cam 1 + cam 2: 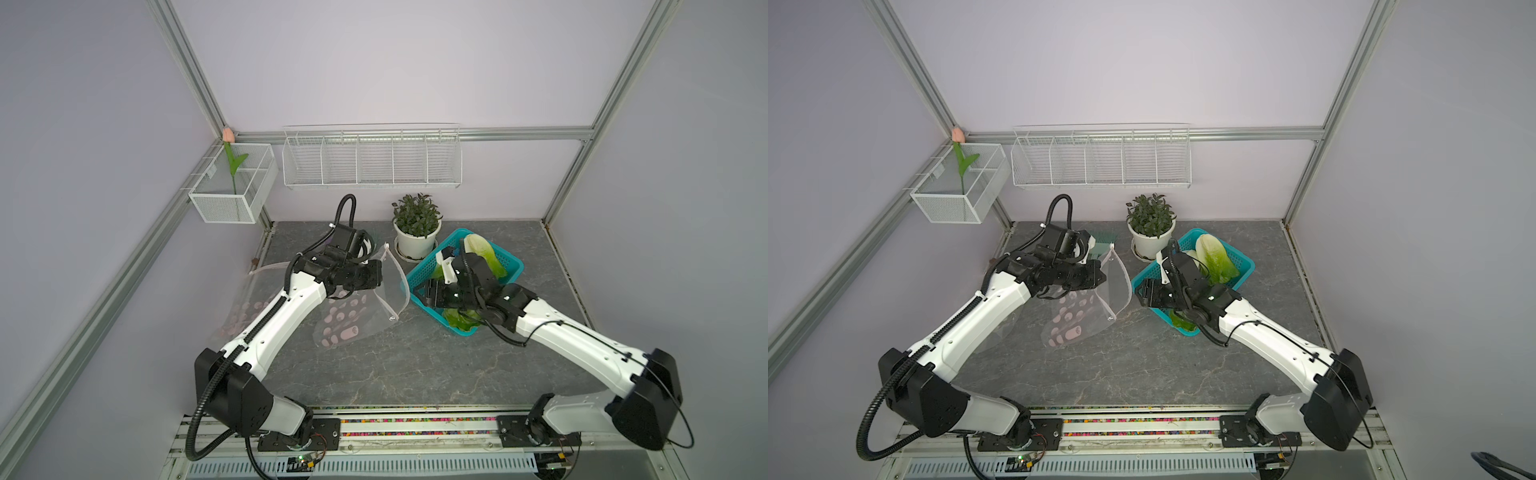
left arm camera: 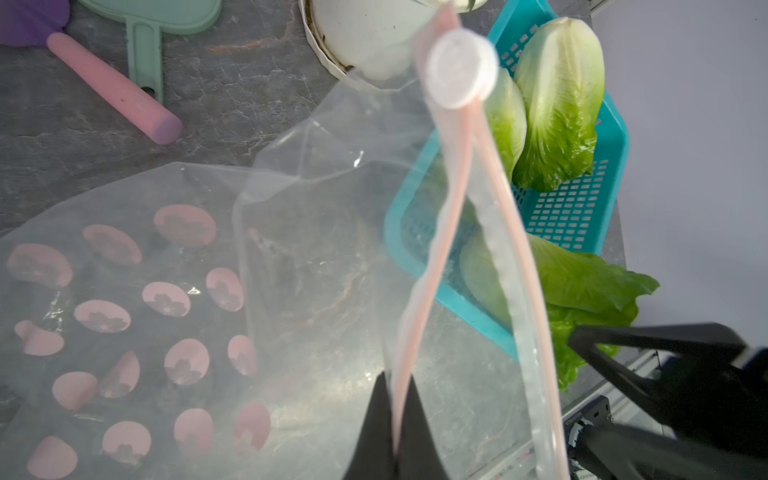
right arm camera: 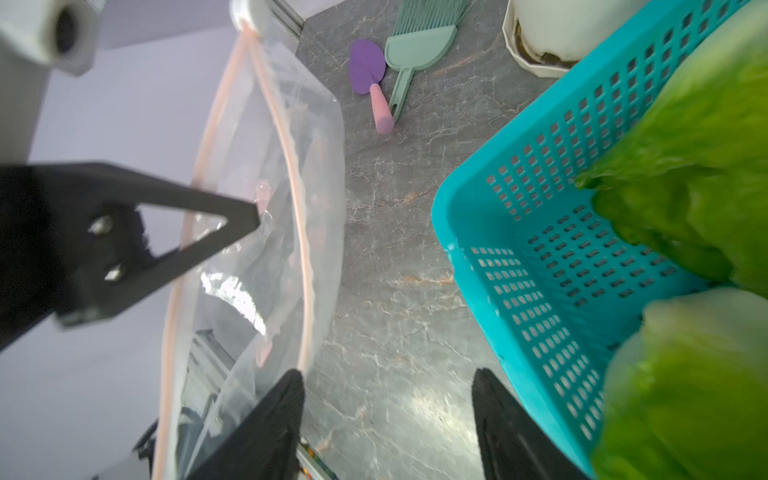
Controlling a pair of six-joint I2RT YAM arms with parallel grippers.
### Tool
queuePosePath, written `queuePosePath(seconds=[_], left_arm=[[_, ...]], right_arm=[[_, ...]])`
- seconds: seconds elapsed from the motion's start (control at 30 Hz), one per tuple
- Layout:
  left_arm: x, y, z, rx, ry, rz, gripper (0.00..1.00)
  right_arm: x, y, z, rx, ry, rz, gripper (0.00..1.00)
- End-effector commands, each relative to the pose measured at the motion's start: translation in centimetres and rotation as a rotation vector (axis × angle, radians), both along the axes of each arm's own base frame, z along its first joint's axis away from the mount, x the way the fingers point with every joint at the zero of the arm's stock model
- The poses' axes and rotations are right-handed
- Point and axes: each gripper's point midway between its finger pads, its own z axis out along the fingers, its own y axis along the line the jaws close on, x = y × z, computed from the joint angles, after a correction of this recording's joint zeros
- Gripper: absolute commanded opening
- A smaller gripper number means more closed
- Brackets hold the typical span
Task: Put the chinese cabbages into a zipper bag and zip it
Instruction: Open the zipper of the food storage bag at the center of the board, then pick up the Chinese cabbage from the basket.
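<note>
The left hand (image 2: 395,436) is pressed together on the pink-edged rim of the clear plastic zipper bag (image 2: 324,257) printed with pink ovals. It holds the bag's mouth raised and gaping above the grey marbled desk (image 1: 415,365). The right hand (image 3: 386,415) is spread and empty, between the bag's mouth and the teal perforated plastic basket (image 2: 582,216). The three crinkled light-green chinese cabbages (image 2: 557,104) lie in that basket, one leafy end hanging over its rim.
</note>
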Motion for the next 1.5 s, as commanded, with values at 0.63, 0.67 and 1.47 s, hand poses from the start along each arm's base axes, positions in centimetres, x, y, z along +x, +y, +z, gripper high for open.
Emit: queuePosePath(seconds=[0.63,0.67,1.47], left_arm=[[-0.5,-2.6,-1.2,0.056,0.010,-0.089,0.00],[-0.7,-2.5,-1.2,0.063,0.009,-0.100,0.00],[0.5,-2.6,0.8,0.208,0.005,-0.102,0.00]], right_arm=[[2.3,-6.9,-10.7,-0.597,0.036,-0.348,0.74],[2.3,-7.1,-10.9,-0.604,0.030,-0.333,0.59],[-5.5,3.5,11.1,0.342,-0.259,0.347,0.07]])
